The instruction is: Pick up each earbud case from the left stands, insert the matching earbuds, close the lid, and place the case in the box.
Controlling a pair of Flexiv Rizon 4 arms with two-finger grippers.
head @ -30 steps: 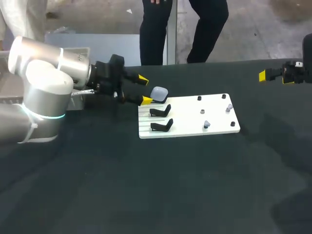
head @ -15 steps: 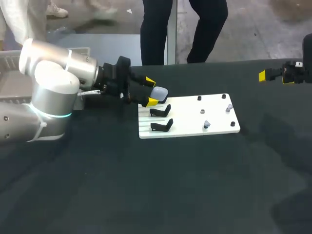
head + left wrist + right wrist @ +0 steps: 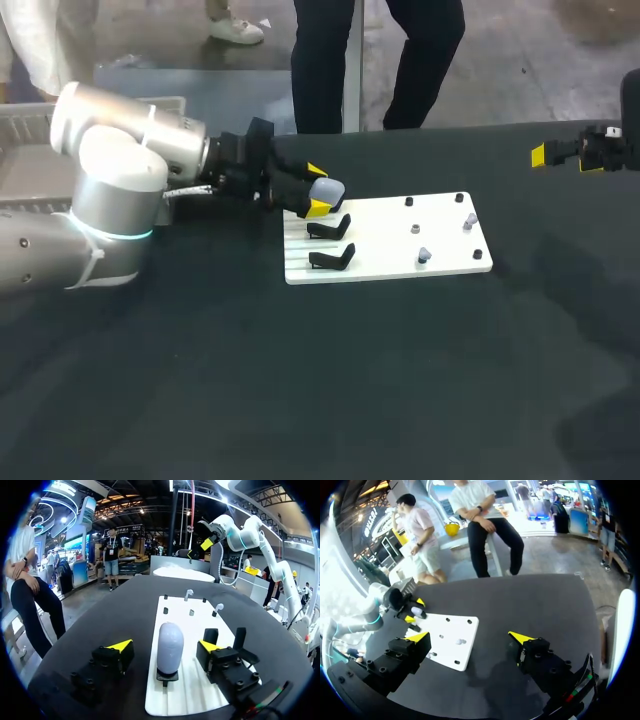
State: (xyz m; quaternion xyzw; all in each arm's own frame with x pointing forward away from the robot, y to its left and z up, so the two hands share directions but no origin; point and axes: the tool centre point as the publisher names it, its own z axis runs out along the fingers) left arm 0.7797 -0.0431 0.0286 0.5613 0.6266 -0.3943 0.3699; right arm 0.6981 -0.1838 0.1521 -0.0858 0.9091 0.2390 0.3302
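One small move forward, and my left gripper [image 3: 318, 189] now sits open around the pale grey oval earbud case [image 3: 170, 647]; grabbing should come next.

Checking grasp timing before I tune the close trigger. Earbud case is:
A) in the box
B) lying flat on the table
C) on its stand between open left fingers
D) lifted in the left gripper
C: in the left wrist view the earbud case sits upright on its stand, with a gap on each side to the fingers of the left gripper.
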